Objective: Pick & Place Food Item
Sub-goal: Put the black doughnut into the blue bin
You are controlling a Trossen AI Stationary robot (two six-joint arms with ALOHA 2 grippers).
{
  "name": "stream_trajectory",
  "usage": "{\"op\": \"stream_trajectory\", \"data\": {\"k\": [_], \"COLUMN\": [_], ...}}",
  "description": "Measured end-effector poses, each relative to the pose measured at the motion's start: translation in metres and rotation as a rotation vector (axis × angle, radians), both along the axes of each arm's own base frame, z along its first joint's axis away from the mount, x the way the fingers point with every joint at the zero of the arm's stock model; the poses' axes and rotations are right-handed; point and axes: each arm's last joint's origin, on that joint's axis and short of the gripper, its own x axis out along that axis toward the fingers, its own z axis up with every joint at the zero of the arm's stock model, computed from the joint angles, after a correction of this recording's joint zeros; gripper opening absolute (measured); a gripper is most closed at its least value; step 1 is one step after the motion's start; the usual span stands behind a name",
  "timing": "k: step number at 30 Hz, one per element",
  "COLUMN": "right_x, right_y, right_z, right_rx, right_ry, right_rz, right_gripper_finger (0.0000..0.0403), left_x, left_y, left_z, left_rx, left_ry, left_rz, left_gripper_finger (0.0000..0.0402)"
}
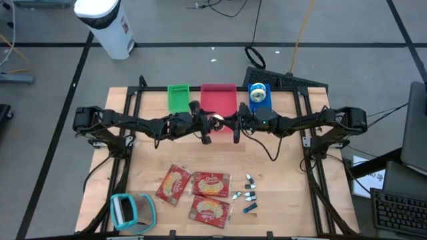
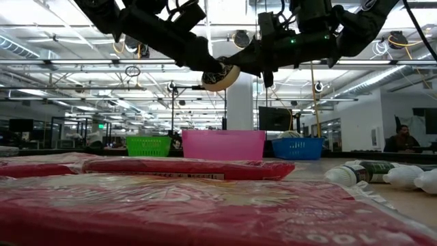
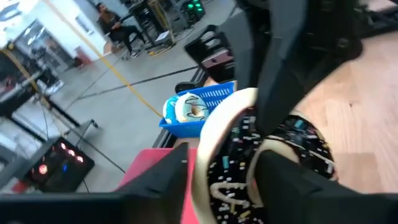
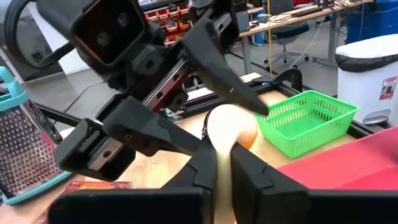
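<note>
A donut (image 1: 217, 121) with dark sprinkled frosting (image 3: 239, 168) hangs high over the table's middle, just in front of the pink basket (image 1: 219, 97). My two arms meet at it. My right gripper (image 4: 224, 155) reaches in level from the table's right and is shut on the donut. My left gripper (image 3: 227, 158) comes from the left and is open, with one finger on either side of the donut. A strip of the pink basket (image 3: 186, 186) shows between one of its fingers (image 3: 165, 180) and the donut's rim. My right gripper pinches the donut's ring (image 4: 225, 134) between its two fingers, level from the table's right. One finger (image 3: 273, 87) lies across the frosted face from the rim to the hole, and the donut hides the other. The donut stands on edge, lifted clear. My left gripper has one finger (image 3: 298, 186) close against the donut's side; whether it touches, I cannot tell.
A green basket (image 1: 178, 97) and a blue basket (image 1: 259, 97) holding two other donuts flank the pink one at the far edge. Red snack packets (image 1: 193, 190), small bottles (image 1: 249, 195) and a teal grater (image 1: 133, 210) lie near the front edge.
</note>
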Motion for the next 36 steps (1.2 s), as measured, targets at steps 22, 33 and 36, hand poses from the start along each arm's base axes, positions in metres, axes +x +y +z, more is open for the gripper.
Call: {"op": "stream_trajectory", "data": {"k": [22, 33, 36], "right_x": [-0.076, -0.138, -0.144], "right_y": [-0.072, -0.129, -0.132], "right_z": [0.036, 0.015, 0.018], "right_rx": [-0.329, -0.363, -0.333], "right_ry": [0.262, 0.492, 0.568], "right_rz": [-0.224, -0.146, -0.126], "right_gripper_finger": [0.0018, 0.0016, 0.0016], "left_x": [-0.030, -0.032, -0.031], "left_y": [-0.003, 0.025, 0.025], "left_z": [0.048, 0.038, 0.036], "left_rx": [-0.149, -0.295, -0.298], "left_ry": [-0.129, -0.096, -0.086], "left_rz": [-0.314, -0.296, -0.293], "left_gripper_finger": [0.0354, 0.0346, 0.0350]}}
